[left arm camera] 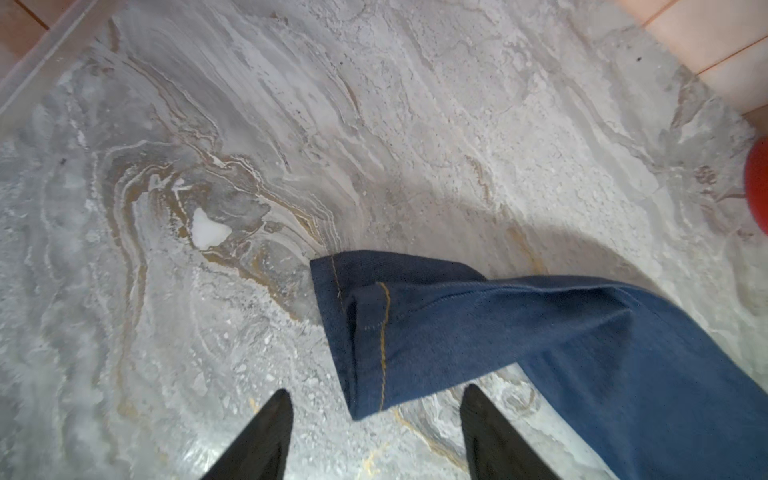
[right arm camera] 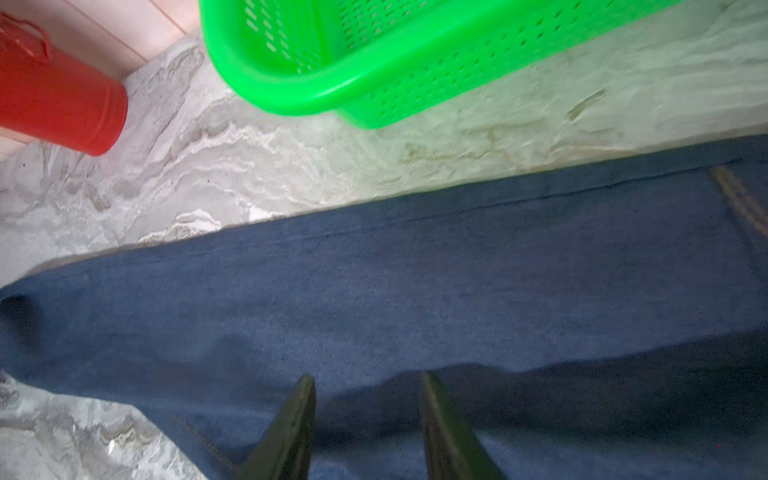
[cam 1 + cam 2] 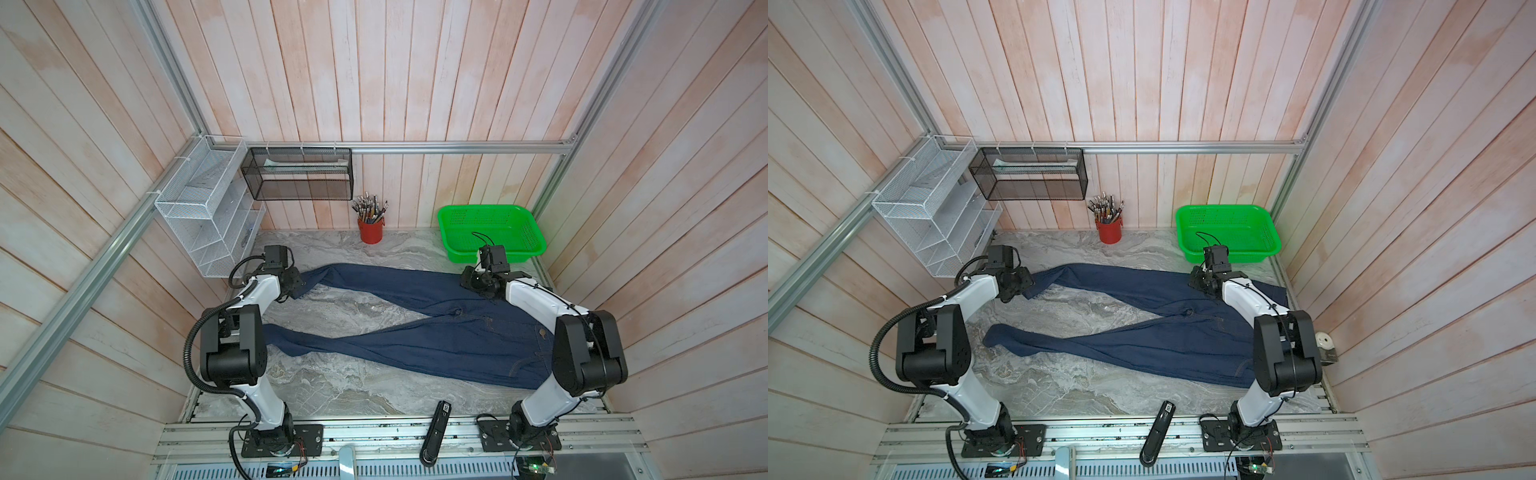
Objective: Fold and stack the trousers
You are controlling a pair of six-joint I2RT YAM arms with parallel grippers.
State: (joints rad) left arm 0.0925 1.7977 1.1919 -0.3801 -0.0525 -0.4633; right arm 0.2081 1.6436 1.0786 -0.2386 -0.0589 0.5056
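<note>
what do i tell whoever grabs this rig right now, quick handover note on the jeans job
Left pincer: open, holding nothing, at the hem of the far leg.
Right pincer: open, holding nothing, over the upper part of the far leg, near the waist.
Trousers: lying unfolded on the table, waist at the right, legs splayed apart toward the left.
Done: no fold made yet.
Left: probably grip the far leg at both ends, lay it over the near leg, then fold along the length and stack.
</note>
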